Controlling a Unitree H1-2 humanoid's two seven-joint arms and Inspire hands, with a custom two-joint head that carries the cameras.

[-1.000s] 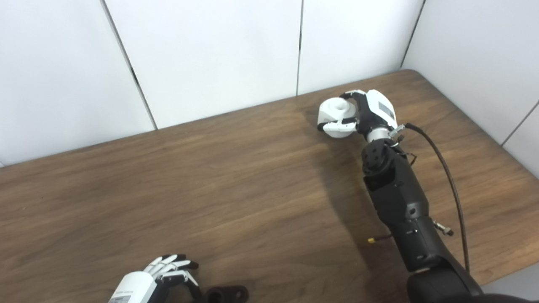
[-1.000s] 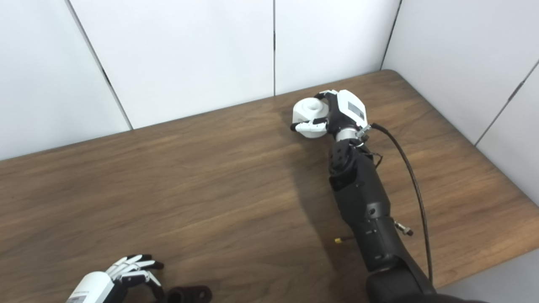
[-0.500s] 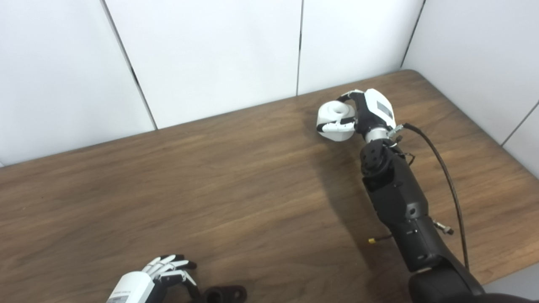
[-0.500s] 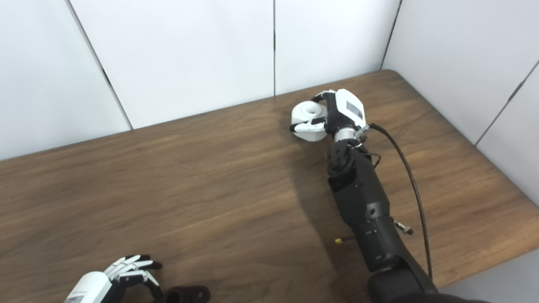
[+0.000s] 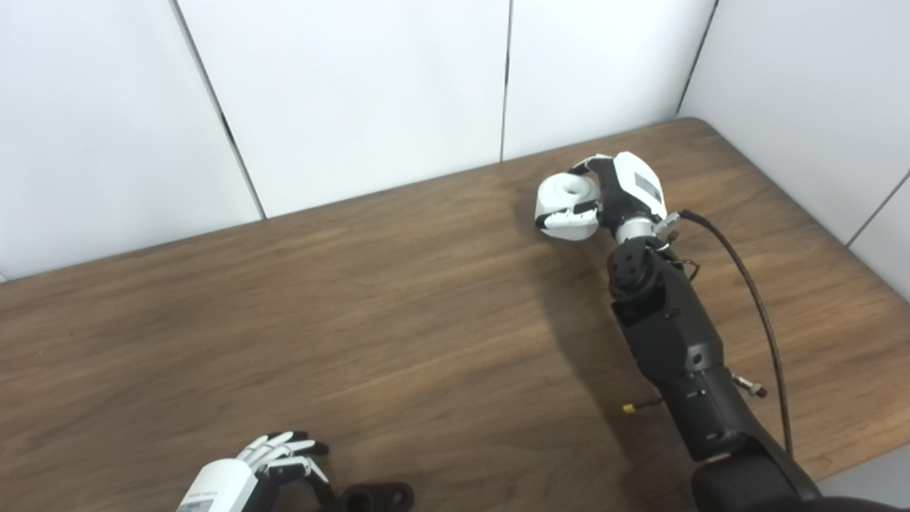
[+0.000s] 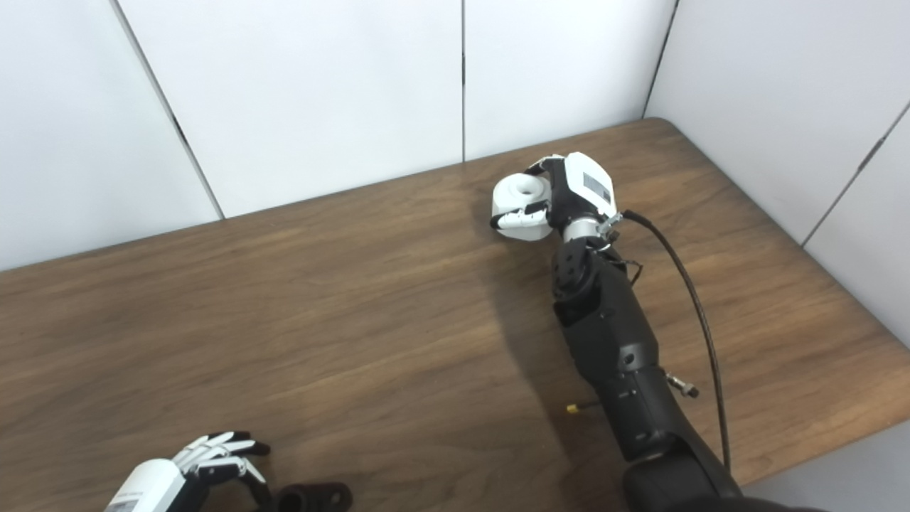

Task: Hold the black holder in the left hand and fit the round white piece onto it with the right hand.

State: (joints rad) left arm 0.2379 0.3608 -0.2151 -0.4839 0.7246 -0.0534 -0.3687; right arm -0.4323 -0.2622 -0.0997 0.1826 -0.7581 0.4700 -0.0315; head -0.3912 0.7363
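We are seeing the right hand (image 5: 613,198) at the far right part of the wooden worktop (image 5: 398,313), with its fingers (image 5: 566,212) curling around the round white piece (image 5: 564,206) and the thumb over the top rim. The piece is sitting in that grasp with its central hollow facing up; whether it is touching the worktop or hanging just above it we cannot tell. Nothing is showing inside the hollow.

The left hand (image 6: 186,471) is lying low at the near left edge, its white fingers spreading slightly apart and curving toward the black holder (image 6: 314,496), which is resting on the worktop just to its right. The dark thumb is reaching toward the holder's left end; whether contact is being made we cannot tell, and the hand is not gripping anything that we can see. The holder is partly cut by the bottom edge; a round bore is showing at its left end and a smaller hole at its right.

Holder and white piece are sitting well apart, at opposite corners of the worktop. A black cable (image 5: 753,299) is running along the right forearm.
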